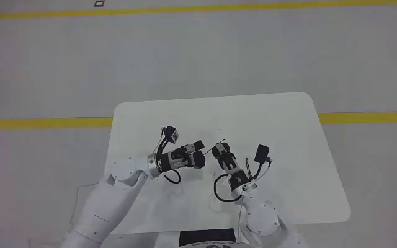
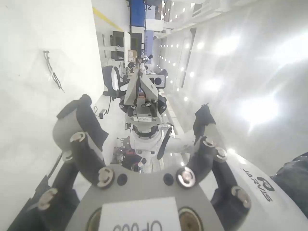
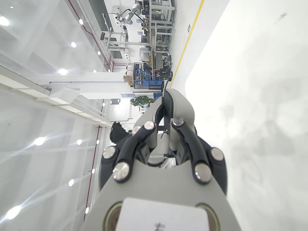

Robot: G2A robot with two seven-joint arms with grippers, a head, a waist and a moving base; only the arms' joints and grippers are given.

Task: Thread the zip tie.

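Grey right end effector (image 3: 166, 97) is clamped flat on a thin black zip tie (image 3: 165, 84). A short length pokes out past the tips; the strip also sticks out on the other side of the grip, toward the left end effector. Left end effector (image 2: 143, 105) sits directly opposite the right end effector, close but apart, fingers (image 2: 79, 121) spread wide, nothing held. Both hang above the white bench (image 1: 279, 124). Some loose black strips (image 2: 51, 72) lie on the bench off to one side of the right end effector, probably spare ties.

Step in hand, as I read it: getting a second grip so tail can meet head. Can't tell which end is which.

Doing it well:
- Right grip firm, so the strip can't swivel.
- Left takes the strip near its free end, since a long overhang will flop.
- Square tail to slot before pushing.
- Feed slowly along the strip's own line.
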